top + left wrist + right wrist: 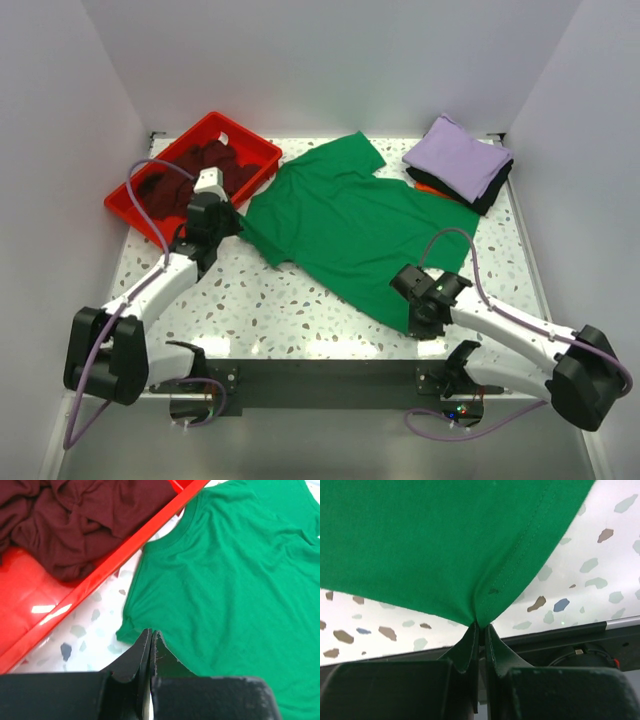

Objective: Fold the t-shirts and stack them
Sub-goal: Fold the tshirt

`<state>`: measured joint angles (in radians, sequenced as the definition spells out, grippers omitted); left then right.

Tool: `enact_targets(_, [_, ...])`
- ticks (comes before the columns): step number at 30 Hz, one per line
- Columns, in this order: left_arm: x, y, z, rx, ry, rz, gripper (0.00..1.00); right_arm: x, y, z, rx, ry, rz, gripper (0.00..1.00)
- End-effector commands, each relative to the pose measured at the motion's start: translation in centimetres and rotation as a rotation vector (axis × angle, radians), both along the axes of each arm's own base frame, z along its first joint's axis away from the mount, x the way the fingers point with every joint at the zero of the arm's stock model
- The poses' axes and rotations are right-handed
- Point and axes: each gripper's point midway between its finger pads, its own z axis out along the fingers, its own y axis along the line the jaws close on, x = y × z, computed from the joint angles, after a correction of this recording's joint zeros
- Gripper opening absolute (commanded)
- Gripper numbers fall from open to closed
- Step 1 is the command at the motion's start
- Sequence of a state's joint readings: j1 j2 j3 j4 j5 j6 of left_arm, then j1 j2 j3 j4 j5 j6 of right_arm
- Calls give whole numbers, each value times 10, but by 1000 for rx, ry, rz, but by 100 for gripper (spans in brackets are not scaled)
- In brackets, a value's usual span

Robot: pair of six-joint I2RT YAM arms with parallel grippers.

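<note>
A bright green t-shirt (350,225) lies spread flat across the middle of the table. My right gripper (420,318) is at its near hem corner and is shut on it; in the right wrist view the green cloth (430,545) tents up from the pinched tips (482,625). My left gripper (227,217) is shut at the left sleeve's hem (131,625); its tips (151,632) hold the green cloth up off the table. A dark maroon t-shirt (195,165) lies crumpled in the tray. A lavender t-shirt (458,155) tops a folded stack, over a black one (492,190) and an orange sliver (430,188).
The red plastic tray (243,133) stands at the back left, its long rim (100,580) close beside the green shirt's collar. The speckled tabletop (270,300) ends in a black bar (330,378) at the near edge. White walls enclose the left, back and right sides.
</note>
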<state>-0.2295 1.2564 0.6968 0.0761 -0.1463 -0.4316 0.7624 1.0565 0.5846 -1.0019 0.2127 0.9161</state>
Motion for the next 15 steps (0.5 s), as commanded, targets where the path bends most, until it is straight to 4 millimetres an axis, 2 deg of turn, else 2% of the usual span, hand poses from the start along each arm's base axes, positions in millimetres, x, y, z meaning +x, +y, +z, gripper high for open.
enact_targets(1, [-14, 7, 1, -24, -2, 40, 0, -10, 2, 16, 24, 33, 59, 0])
enact_targets(8, [-43, 4, 2, -55, -14, 49, 0, -18, 7, 22, 47, 41, 111, 0])
enact_targets(9, [-50, 5, -3, -54, 7, 55, 0, -19, 8, 21, 48, 41, 115, 0])
enact_targets(15, [-61, 3, 4, -70, -25, 51, 0, -17, 8, 26, 34, 8, 124, 0])
